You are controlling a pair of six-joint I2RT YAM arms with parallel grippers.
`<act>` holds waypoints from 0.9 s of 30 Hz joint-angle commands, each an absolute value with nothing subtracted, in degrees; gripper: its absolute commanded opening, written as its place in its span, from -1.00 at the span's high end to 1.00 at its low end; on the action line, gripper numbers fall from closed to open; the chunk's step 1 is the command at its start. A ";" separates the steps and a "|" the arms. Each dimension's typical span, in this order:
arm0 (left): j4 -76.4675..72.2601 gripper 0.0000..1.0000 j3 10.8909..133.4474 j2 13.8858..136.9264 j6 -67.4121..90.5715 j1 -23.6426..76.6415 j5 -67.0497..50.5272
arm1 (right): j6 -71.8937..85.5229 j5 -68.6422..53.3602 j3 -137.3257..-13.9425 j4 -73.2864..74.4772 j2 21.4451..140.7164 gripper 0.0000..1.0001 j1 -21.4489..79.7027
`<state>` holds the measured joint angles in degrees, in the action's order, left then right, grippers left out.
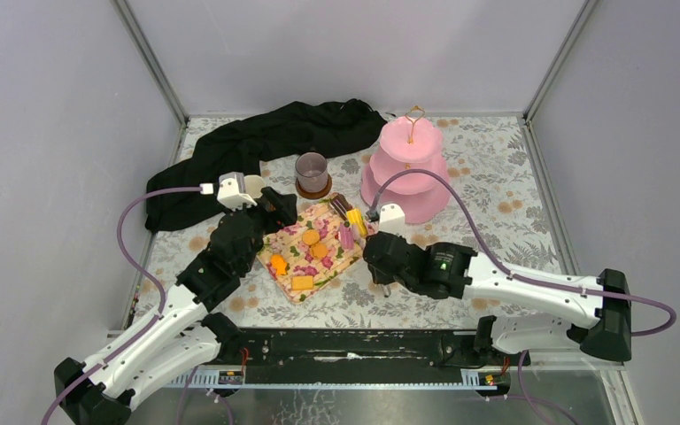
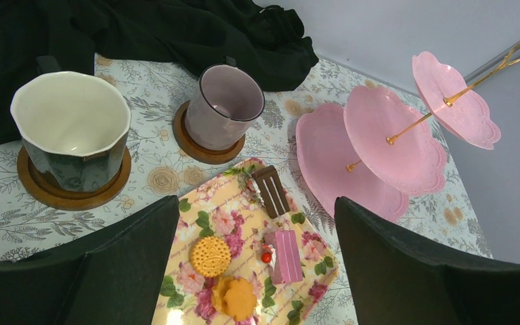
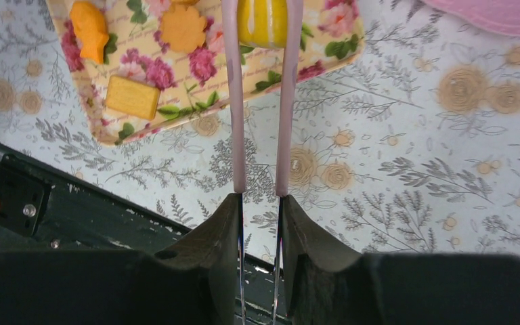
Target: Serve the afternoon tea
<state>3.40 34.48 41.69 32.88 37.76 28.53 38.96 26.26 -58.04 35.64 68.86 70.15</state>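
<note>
Left wrist view: my left claw (image 2: 256, 203) gapes wide above the floral tray (image 2: 233, 223). The cream-lined dark mug (image 2: 71, 128) sits at ten o'clock, mauve-grey mug (image 2: 223, 105) at twelve, orange biscuits (image 2: 210, 256) at seven, pink cake (image 2: 286, 256) at five. Right wrist view: my right claw (image 3: 258, 203) squeezes pink tongs (image 3: 233, 101), whose arms bracket a yellow cake (image 3: 263, 20) at twelve o'clock.

Glossy dark mug (image 2: 84, 166), wood coaster (image 2: 68, 198), matt black cloth (image 2: 176, 27), prob. plastic pink stand (image 2: 393, 135)
</note>
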 commanded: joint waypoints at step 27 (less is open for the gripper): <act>0.14 -0.84 34.01 41.29 33.05 37.40 29.09 | 30.46 23.31 -77.21 33.21 85.16 0.69 45.77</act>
